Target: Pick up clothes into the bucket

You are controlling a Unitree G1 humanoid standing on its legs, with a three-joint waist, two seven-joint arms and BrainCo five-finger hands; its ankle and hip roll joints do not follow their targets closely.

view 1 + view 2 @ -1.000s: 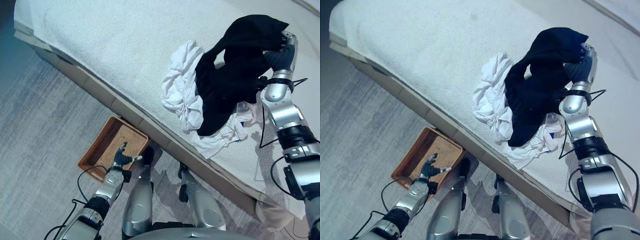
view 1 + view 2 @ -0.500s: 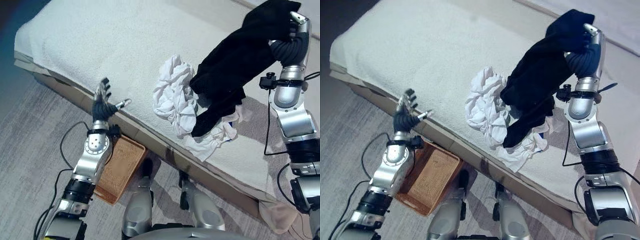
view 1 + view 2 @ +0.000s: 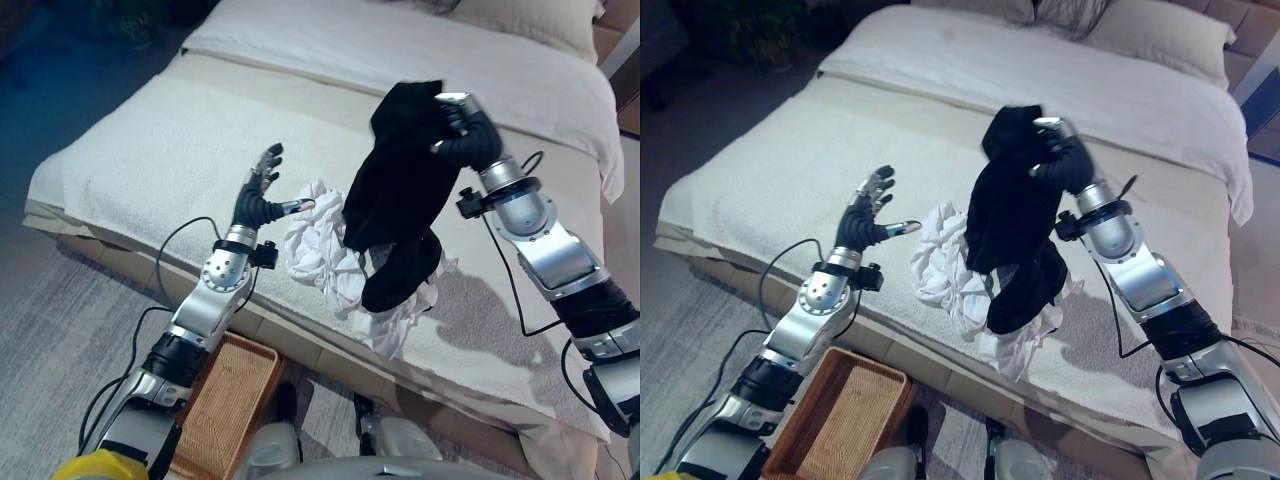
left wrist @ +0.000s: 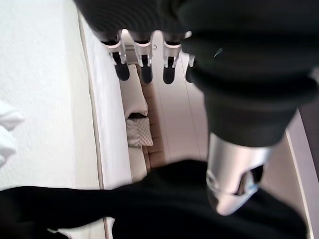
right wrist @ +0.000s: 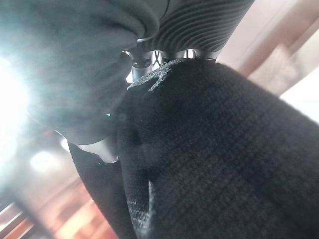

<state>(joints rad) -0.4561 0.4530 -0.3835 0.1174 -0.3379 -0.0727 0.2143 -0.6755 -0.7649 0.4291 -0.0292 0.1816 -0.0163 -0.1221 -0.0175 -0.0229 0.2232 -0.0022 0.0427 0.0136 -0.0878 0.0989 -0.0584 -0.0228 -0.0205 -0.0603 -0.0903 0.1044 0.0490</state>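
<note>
A black garment point(image 3: 393, 195) hangs above the bed, held up by my right hand point(image 3: 462, 128), whose fingers are curled round its top; its dark knit point(image 5: 219, 164) fills the space past that hand in the right wrist view. Its lower end trails onto a crumpled white garment point(image 3: 325, 250) lying on the bed. My left hand point(image 3: 260, 195) is raised over the bed just left of the white garment, fingers point(image 4: 144, 67) spread and straight, holding nothing. A woven brown basket point(image 3: 840, 425) sits on the floor below the bed's edge.
The bed point(image 3: 150, 150) has a textured white cover and a smooth white duvet point(image 3: 400, 45) with pillows point(image 3: 1150, 25) at the far end. Grey carpet point(image 3: 60, 320) lies beside the bed, by the basket.
The camera has tilted up, showing more of the bed. My right hand carried the black garment leftward over the white one. My left hand rose from the basket to over the bed.
</note>
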